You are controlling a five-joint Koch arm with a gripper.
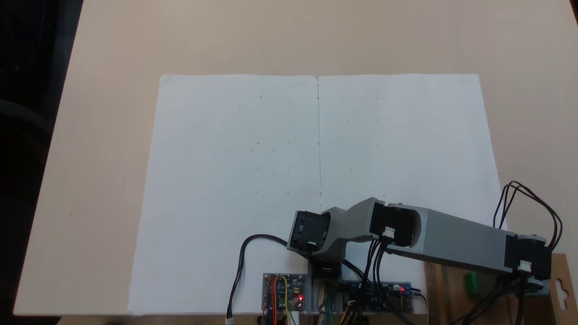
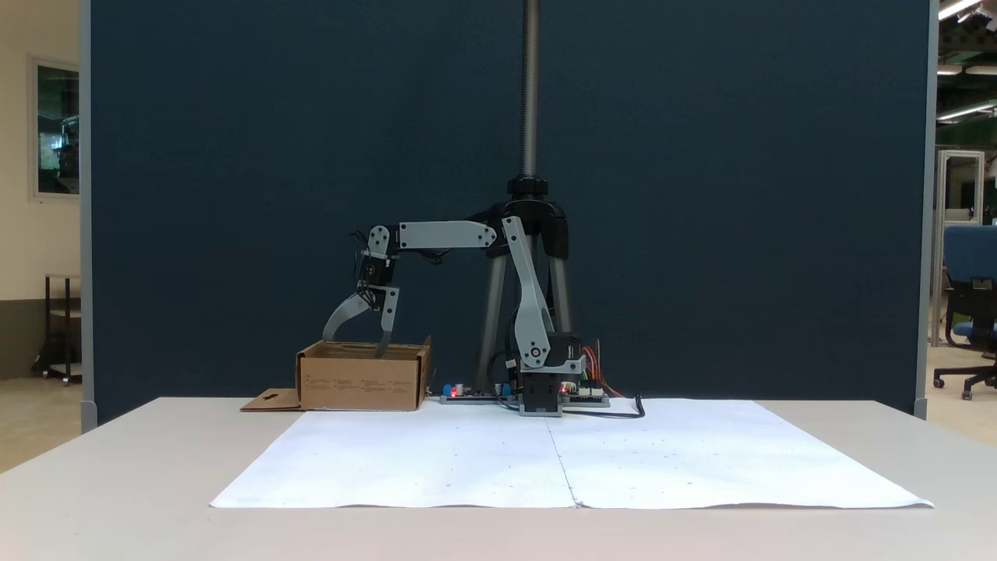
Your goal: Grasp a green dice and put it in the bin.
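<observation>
Fingers [image 2: 360,336] spread above green dice [image 1: 471,284].

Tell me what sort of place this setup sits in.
Probably a lab or office workshop: a dark blue partition panel stands behind the table, a blue wheeled office chair sits at right, and ceiling strip lights run beyond.

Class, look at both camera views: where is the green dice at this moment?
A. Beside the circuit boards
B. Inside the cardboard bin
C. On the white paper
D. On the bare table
B: in a fixed view the green dice lies inside the bin, below the arm, with the open gripper above the bin.
</observation>
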